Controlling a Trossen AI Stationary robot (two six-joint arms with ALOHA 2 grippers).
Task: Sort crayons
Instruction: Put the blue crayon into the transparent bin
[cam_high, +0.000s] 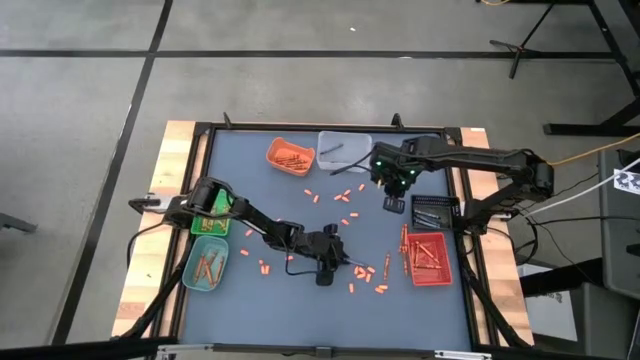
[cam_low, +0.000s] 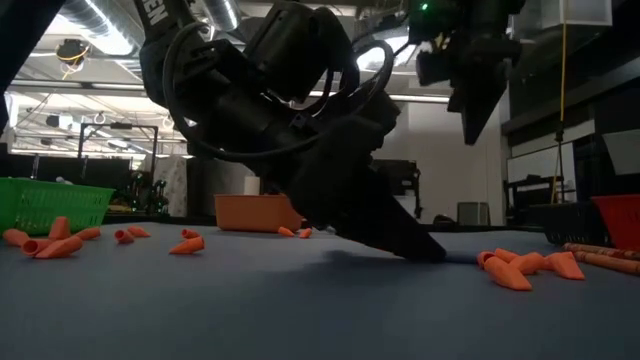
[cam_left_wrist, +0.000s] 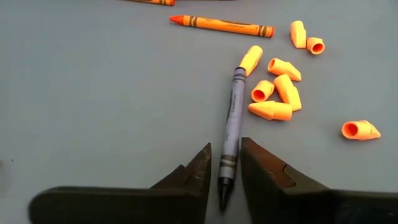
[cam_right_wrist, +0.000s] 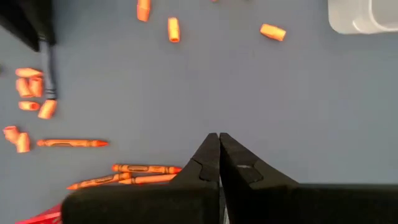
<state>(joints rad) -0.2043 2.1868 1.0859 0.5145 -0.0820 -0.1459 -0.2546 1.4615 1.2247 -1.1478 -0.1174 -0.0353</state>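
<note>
Grey crayon lies between left gripper fingers — seemingly touching

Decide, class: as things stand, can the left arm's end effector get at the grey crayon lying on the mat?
Probably yes. The left end effector is down at the mat with its fingers open on either side of the grey crayon. Nothing lies between them; the orange caps sit farther along, by the crayon's far end.

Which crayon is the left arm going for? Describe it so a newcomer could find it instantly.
On the blue-grey table mat, look toward the near edge, where the left tool is down at the surface. Between its open fingers lies the blue-grey crayon, beside a cluster of orange caps. It is the only non-orange piece there.
</note>
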